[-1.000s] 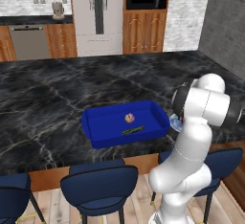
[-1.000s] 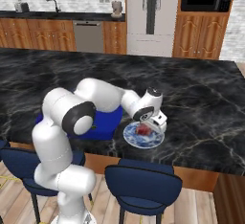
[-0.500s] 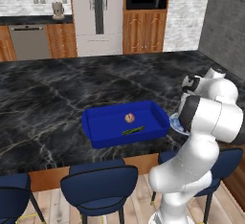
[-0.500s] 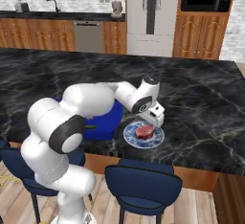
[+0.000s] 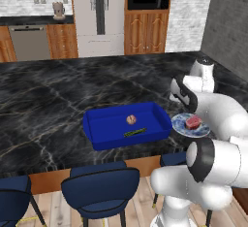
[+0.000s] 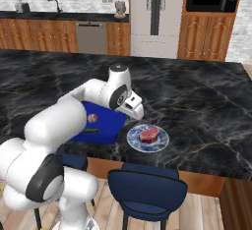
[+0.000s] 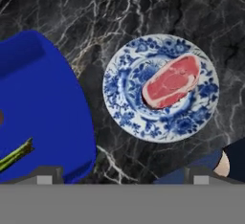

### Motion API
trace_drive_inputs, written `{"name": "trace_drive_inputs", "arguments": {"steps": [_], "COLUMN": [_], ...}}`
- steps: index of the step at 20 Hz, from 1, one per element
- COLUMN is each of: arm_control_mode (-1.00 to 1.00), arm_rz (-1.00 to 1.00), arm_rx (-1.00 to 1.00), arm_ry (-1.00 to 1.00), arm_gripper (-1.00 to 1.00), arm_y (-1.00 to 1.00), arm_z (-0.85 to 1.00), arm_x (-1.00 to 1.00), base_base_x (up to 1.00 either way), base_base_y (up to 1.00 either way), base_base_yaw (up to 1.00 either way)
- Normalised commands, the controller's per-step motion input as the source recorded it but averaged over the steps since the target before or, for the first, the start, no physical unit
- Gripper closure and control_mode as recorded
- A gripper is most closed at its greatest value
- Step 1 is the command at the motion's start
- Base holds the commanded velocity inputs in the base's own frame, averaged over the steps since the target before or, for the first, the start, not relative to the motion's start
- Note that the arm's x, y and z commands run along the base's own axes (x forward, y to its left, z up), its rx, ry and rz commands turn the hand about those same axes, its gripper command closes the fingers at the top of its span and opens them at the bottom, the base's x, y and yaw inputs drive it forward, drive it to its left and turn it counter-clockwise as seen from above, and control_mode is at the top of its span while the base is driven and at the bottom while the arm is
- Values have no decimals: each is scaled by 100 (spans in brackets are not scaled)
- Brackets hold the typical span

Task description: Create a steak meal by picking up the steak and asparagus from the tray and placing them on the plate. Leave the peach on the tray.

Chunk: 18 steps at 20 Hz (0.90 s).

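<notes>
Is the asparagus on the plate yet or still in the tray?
Still in the tray: the asparagus lies beside the peach; the plate holds only steak.

Even, bright rendered light fills the kitchen, with no glare. The dark marble worktop [image 5: 58, 105] carries only a soft sheen. The steak [image 7: 171, 81] throws a short shadow on the plate [image 7: 124, 108]. All views are coarse and slightly soft, edges blocky.

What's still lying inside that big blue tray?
Inside the tray lie the peach and the asparagus, apart from each other. From the right, the arm covers part of its floor.
</notes>
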Motion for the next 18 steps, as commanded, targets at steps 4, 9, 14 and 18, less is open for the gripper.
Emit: {"name": "trace_drive_inputs", "arguments": {"steps": [4, 9, 14, 18], "arm_control_mode": [-100, -100, -100, -100], "arm_rz": [0, 2, 5, 3], "arm_rx": [-4, -1, 0, 0], "arm_ry": [0, 0, 2, 7], "arm_gripper": [-100, -100, -100, -100], "arm_y": [100, 96, 81, 61], "arm_z": [26, -4, -25, -40], "arm_x": [-14, -1, 0, 3], "base_base_x": [0, 0, 0, 0], "base_base_y": [0, 0, 0, 0], "base_base_yaw": [0, 0, 0, 0]}}
